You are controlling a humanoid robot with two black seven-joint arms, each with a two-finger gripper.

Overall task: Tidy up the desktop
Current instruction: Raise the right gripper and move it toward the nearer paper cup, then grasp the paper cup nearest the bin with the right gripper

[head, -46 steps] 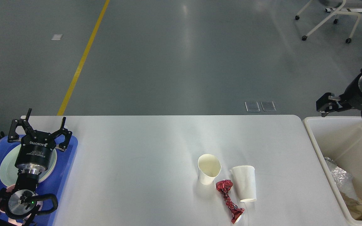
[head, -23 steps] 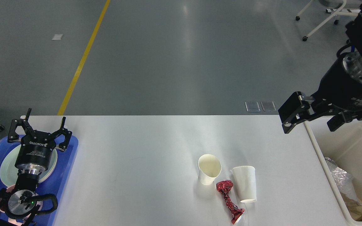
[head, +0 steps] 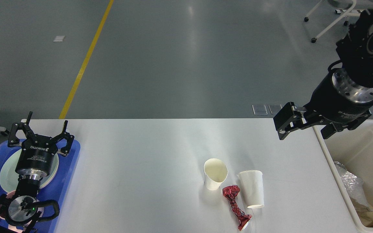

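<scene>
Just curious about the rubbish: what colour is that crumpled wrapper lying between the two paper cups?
Shiny red foil wrapper, seen best in the head view.

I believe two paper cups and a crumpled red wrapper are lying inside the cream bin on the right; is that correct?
Not quite. The head view shows the two paper cups and the crumpled red wrapper on the white desktop, left of the cream bin, not inside it.

Two paper cups [head: 216, 173] [head: 252, 189], one red foil wrapper [head: 235, 206], one blue tray [head: 66, 181], one plate [head: 5, 171], one cream bin [head: 351, 142].
</scene>
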